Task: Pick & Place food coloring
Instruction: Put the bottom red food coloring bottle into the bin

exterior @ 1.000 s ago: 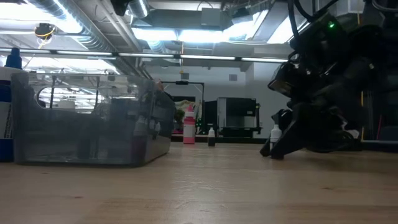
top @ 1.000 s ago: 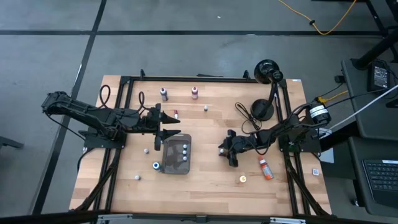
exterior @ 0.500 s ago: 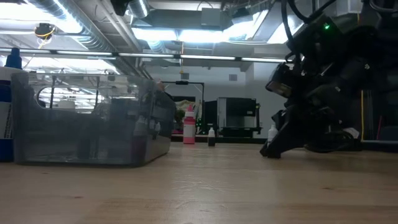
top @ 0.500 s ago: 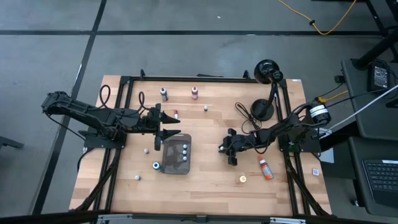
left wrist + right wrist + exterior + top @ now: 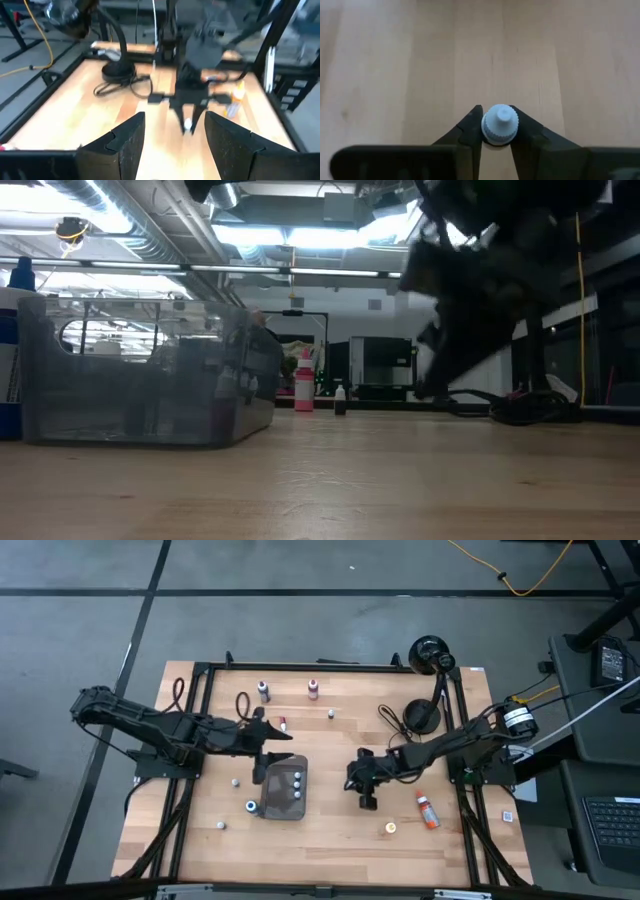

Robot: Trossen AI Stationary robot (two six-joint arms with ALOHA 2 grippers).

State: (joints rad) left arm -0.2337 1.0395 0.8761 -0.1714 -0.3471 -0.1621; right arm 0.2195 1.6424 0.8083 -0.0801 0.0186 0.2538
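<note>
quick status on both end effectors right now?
Left end effector: open, empty, above the table near the tray.
Right end effector: shut on a small white-capped food coloring bottle.

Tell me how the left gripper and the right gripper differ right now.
The left gripper is open and holds nothing; the right gripper is shut on a white-capped bottle. The left one hangs at the tray's far left corner; the right one is over bare wood to the tray's right. Both are dark two-finger grippers pointing toward the table's middle.
</note>
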